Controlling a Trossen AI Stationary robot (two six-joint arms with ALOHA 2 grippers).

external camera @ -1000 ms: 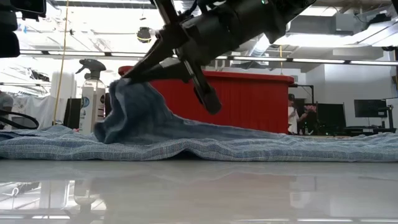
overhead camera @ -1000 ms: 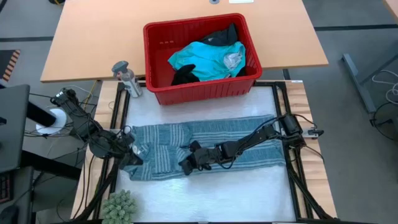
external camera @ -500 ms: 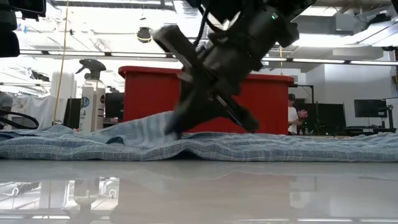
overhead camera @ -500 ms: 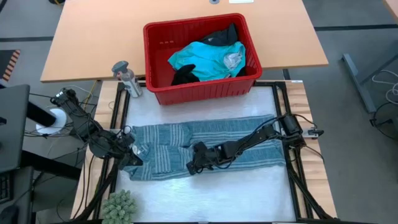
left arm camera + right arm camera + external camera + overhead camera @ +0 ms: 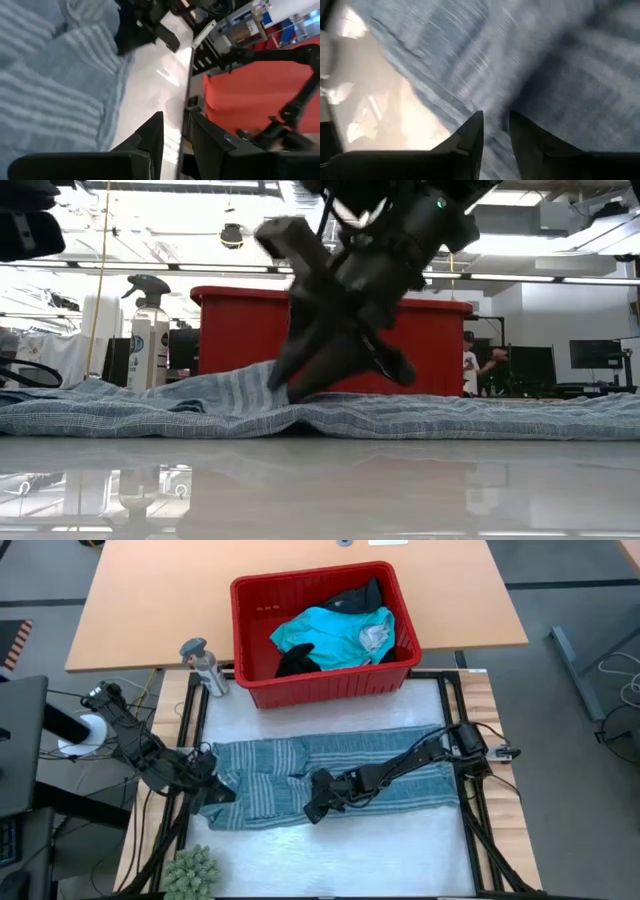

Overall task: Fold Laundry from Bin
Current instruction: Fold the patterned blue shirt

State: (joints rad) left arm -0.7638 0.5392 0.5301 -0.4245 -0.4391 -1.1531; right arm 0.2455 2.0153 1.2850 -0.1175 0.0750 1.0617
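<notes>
On the worktop [image 5: 420, 840] I am spreading the blue-grey striped garment [image 5: 270, 780], the bin [image 5: 250, 630] behind it holding other laundry. My right end effector [image 5: 313, 810], fingers nearly together, is pressing its near edge; my left end effector [image 5: 207, 802], nearly closed, empty, is waiting beside its corner. Next: grip an edge, fold.

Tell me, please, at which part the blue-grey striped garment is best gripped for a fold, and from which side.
Probably grip the striped garment at a corner of its near long edge, coming down from above at the table's front. It lies spread flat, long side across the table, so only its edges offer a lip. The right gripper already sits near that edge, the left gripper at the garment's left end.
</notes>
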